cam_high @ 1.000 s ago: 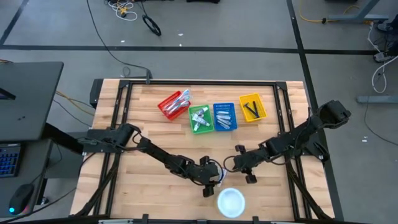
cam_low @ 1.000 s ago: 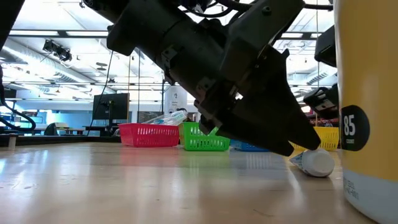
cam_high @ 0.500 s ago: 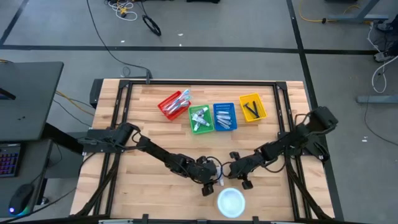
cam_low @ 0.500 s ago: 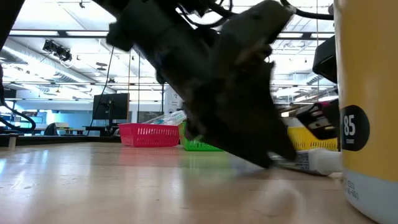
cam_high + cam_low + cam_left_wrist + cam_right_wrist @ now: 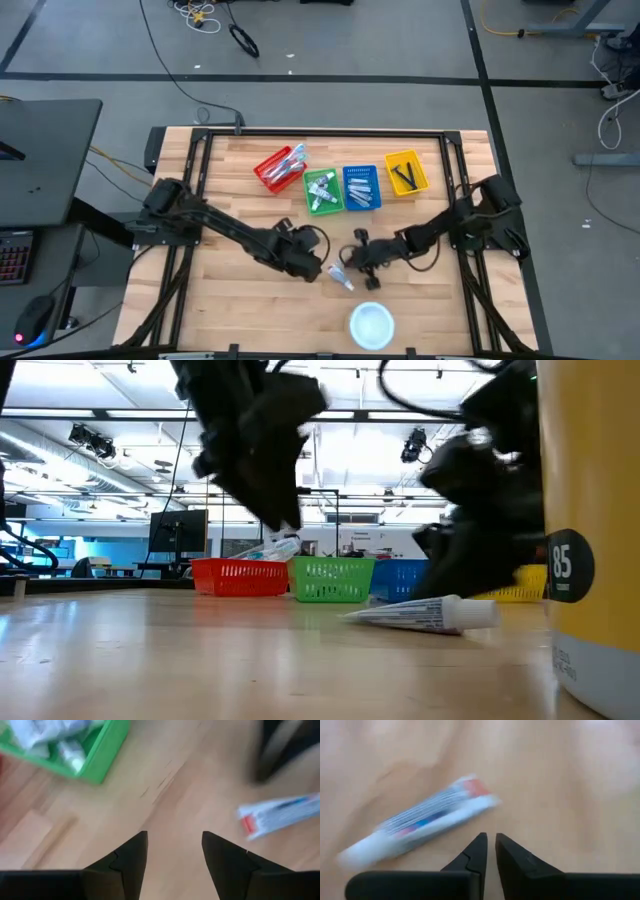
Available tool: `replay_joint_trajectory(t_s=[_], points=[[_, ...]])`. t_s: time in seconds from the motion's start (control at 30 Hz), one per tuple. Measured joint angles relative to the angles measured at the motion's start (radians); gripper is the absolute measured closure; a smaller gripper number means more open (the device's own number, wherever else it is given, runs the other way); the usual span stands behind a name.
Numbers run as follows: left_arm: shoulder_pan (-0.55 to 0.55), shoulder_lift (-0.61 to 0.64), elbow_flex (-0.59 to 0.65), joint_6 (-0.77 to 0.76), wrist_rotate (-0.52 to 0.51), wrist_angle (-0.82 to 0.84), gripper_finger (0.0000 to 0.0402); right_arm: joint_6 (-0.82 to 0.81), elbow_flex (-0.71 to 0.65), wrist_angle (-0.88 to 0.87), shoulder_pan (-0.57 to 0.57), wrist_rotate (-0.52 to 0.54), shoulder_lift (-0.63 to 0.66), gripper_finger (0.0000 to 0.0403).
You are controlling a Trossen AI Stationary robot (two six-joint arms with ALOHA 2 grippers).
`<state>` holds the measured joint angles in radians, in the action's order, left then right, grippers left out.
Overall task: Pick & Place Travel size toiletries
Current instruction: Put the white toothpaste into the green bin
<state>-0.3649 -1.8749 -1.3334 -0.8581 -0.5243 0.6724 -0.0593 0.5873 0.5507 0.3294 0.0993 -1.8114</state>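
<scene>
Since the earlier frames the left arm has drawn back toward its own side, off the spot near the round white disc (image 5: 371, 324), and the right arm has swung inward across the worktop (image 5: 230, 290). A white toothpaste tube (image 5: 340, 277) that the left arm's bulk was covering now lies free on the bare wood between the two arms.

The left pincer (image 5: 312, 266) sits just beside the tube's crimped end, its fingers spread apart and empty; its wrist view shows that end of the tube (image 5: 280, 814) off to one side, not between the fingers (image 5: 131, 862). The right pincer (image 5: 352, 256) hovers close over the tube, with its fingers nearly together and nothing between them; its wrist view has the tube (image 5: 417, 822) lying flat just ahead of the fingertips (image 5: 480, 851).

The low view confirms that the tube (image 5: 425, 614) rests on its side on the wood, touched by neither arm.

The step in hand looks like the pick: the tube has been set loose and awaits a grasp. The green basket (image 5: 322, 191) already holds similar tubes, so it is the likely destination. Next, one pincer must square up across the tube's narrow body, open wide enough, come down until the tips near the wood, then close. The right one would have to open first.
</scene>
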Motion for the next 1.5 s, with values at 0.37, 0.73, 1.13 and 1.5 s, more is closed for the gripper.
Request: replay_joint_trajectory(t_s=[0.37, 0.73, 1.13, 1.5], points=[[-0.013, 0.007, -0.001, 0.492, 0.181, -0.308, 0.0203, -0.035, 0.024, -0.079, -0.079, 0.037, 0.114, 0.0358], [-0.002, -0.047, -0.001, 0.664, 0.291, -0.326, 0.0203, -0.026, 0.025, -0.319, -0.058, -0.006, 0.427, 0.0358], [0.004, -0.19, -0.002, 1.043, 0.316, -0.481, 0.0203, -0.055, 0.025, -0.322, -0.038, -0.02, 0.44, 0.0358], [0.061, -0.247, -0.004, 1.016, 0.407, -0.543, 0.0228, -0.06, 0.025, -0.323, -0.038, -0.002, 0.44, 0.0358]])
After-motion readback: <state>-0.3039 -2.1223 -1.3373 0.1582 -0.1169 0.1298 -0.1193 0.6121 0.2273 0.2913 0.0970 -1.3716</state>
